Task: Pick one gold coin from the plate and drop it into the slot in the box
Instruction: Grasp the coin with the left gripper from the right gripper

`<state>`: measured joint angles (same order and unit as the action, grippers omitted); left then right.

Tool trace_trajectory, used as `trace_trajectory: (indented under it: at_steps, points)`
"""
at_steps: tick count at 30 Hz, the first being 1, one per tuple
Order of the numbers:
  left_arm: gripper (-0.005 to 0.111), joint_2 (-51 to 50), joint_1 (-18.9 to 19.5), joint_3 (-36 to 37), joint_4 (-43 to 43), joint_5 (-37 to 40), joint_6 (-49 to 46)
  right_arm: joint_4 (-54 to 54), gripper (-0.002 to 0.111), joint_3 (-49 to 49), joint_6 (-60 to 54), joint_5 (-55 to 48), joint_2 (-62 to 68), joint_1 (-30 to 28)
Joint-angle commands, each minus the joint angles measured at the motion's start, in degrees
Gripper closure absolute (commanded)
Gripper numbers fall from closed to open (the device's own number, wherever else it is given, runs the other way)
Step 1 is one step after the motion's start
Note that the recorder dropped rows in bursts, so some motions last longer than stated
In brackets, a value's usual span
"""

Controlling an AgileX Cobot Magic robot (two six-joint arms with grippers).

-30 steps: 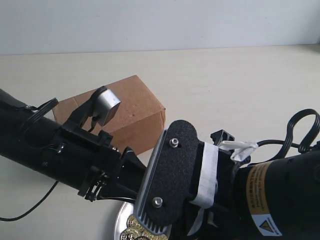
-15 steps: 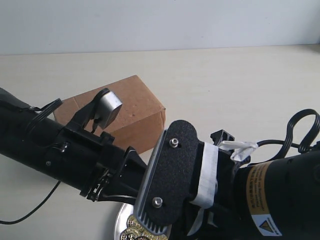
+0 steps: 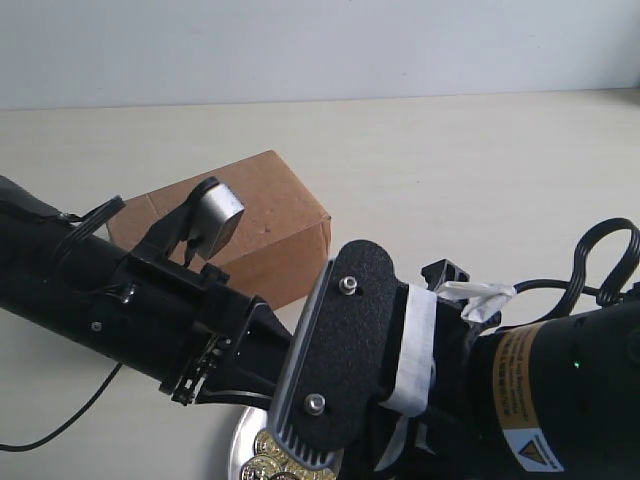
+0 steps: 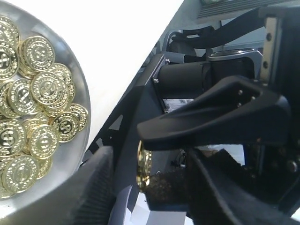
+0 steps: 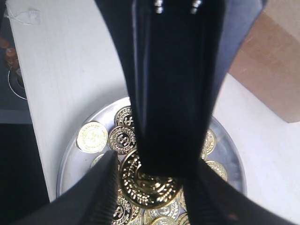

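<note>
My right gripper (image 5: 152,164) is shut on one gold coin (image 5: 150,185), pinching it across its rim above the plate (image 5: 75,164). In the left wrist view that coin (image 4: 142,164) shows edge-on between the fingers of my left gripper (image 4: 149,155), which stands open around it without touching. The round silver plate (image 4: 82,93) holds several gold coins (image 4: 40,89). In the exterior view both grippers meet at the lower middle, right gripper (image 3: 335,360) in front of left gripper (image 3: 250,345), above the plate (image 3: 238,440). The brown cardboard box (image 3: 270,215) stands behind them. Its slot is hidden.
The left arm's silver wrist camera (image 3: 215,215) hangs over the box. A thin black cable (image 3: 60,420) trails on the pale table at the lower left. The box corner (image 5: 269,65) lies just past the plate. The table edge (image 5: 33,140) runs close beside the plate.
The left gripper has closed partway. The right gripper and the coin have not moved.
</note>
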<state>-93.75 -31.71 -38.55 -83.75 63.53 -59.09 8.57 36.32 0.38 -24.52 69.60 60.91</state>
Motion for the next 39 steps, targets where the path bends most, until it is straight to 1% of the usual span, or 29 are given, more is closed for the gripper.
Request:
trace_trajectory:
  at_steps: [1,6,11,13,34,35,39]
  points:
    - [0.061,-0.13,-0.36,-0.27,-0.86,0.72,0.37,0.46,0.085,0.13,-0.38,0.19,-0.33,0.03]
    - [0.061,-0.13,-0.5,-0.27,-0.86,0.72,0.37,0.46,0.085,0.13,-0.38,0.19,-0.33,0.03]
    - [0.061,-0.23,-3.12,-0.27,-0.85,-0.4,0.37,0.46,0.085,0.13,-0.38,0.19,-0.33,0.03]
    - [0.061,-0.23,-3.4,-0.27,-0.85,-1.73,0.16,0.46,0.085,0.13,-0.38,0.19,-0.33,0.03]
    - [0.061,-0.23,-3.65,-0.27,-1.06,-2.46,0.38,0.46,0.085,0.13,-0.38,0.19,-0.33,0.03]
    - [0.062,-0.23,-3.65,-0.27,-1.06,-2.46,0.38,0.46,0.085,0.13,-0.38,0.19,-0.33,0.03]
    - [0.079,-0.23,-3.65,-0.27,-1.06,-2.46,0.38,0.46,0.085,0.13,-0.38,0.19,-0.33,0.03]
